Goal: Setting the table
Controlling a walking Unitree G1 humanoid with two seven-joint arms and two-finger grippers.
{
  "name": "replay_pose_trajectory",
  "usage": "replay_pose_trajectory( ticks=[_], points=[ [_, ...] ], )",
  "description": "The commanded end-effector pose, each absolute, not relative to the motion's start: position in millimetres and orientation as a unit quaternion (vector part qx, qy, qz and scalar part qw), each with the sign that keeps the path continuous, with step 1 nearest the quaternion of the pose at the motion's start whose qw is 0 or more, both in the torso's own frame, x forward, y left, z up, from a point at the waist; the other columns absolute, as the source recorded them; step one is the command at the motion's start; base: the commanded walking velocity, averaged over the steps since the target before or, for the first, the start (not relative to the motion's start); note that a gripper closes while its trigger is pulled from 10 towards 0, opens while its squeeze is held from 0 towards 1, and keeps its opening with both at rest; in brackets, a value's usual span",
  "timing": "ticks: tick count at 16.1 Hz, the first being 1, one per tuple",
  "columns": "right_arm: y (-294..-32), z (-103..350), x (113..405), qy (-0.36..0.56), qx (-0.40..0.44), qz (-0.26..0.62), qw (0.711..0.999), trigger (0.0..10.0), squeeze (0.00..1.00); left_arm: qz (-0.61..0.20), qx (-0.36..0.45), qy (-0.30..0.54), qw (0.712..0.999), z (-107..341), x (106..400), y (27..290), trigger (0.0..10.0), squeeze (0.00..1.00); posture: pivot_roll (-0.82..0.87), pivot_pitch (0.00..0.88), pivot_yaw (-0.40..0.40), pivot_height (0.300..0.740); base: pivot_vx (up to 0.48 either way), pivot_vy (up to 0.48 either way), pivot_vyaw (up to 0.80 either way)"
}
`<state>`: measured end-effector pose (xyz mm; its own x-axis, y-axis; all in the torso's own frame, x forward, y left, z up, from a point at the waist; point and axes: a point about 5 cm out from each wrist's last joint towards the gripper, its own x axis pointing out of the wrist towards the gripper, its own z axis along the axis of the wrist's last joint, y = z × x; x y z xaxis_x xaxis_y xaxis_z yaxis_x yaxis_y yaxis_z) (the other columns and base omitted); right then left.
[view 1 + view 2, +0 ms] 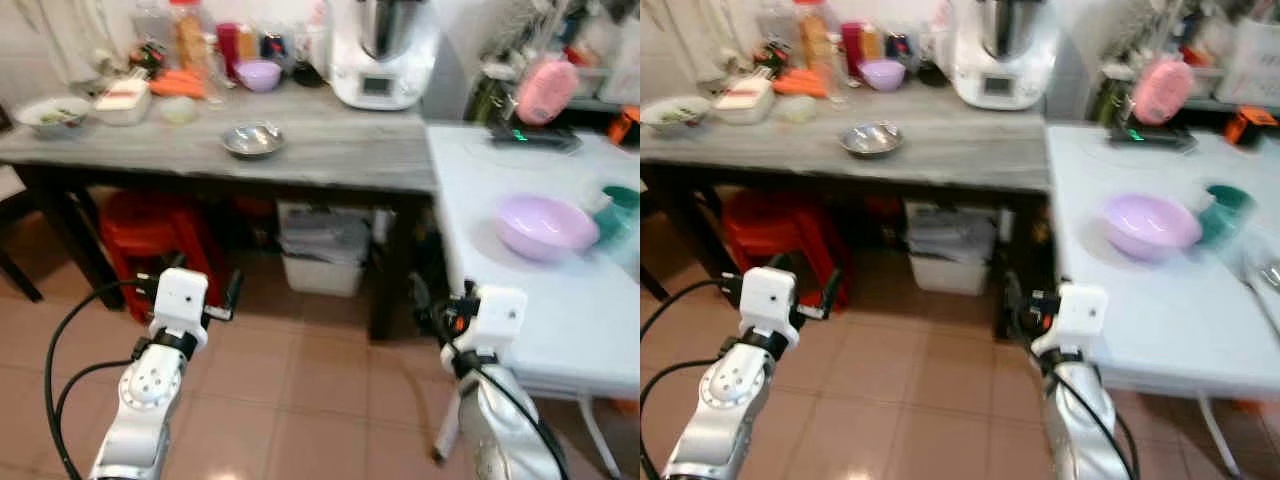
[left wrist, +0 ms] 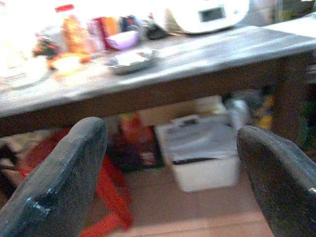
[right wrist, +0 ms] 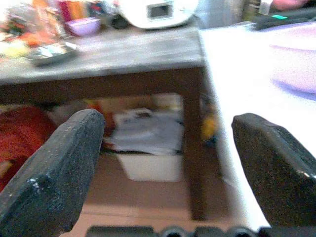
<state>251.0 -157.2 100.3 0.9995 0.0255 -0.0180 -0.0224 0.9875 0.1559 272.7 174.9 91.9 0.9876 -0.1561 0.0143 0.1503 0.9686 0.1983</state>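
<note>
You're on the approach: left gripper (image 2: pixel 168 177) and right gripper (image 3: pixel 163 173) both spread, empty. Next, reach the steel bowl (image 1: pixel 253 139) at 12 o'clock on the bench (image 1: pixel 330 150).

Terracotta tile floor (image 1: pixel 300 400) beneath a grey wooden table (image 1: pixel 330 150) on dark legs, abutting a white table (image 1: pixel 560 310) at right — red stool (image 1: pixel 150 235) and white bin (image 1: pixel 322 270) stored underneath.
</note>
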Motion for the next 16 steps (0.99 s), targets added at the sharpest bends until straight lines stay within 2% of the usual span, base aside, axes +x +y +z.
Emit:
replay_pose_trajectory(
  ticks=[1, 16],
  points=[
    [-161.1, 103.6, 252.1, 0.002, 0.077, 0.007, 0.997, 10.0, 0.0, -0.09, 0.102, -0.02, 0.991, 94.3, 274.9, 169.0, 10.0, 0.0, 0.02, 0.0, 0.018, 0.74, 0.0, -0.322, 0.0],
    [-163.8, 110.4, 255.8, -0.015, 0.075, 0.001, 0.997, 10.0, 0.0, -0.097, 0.092, -0.034, 0.99, 103.2, 278.5, 162.2, 10.0, 0.0, 0.03, 0.0, 0.018, 0.74, 0.0, -0.33, 0.0]
  ],
)
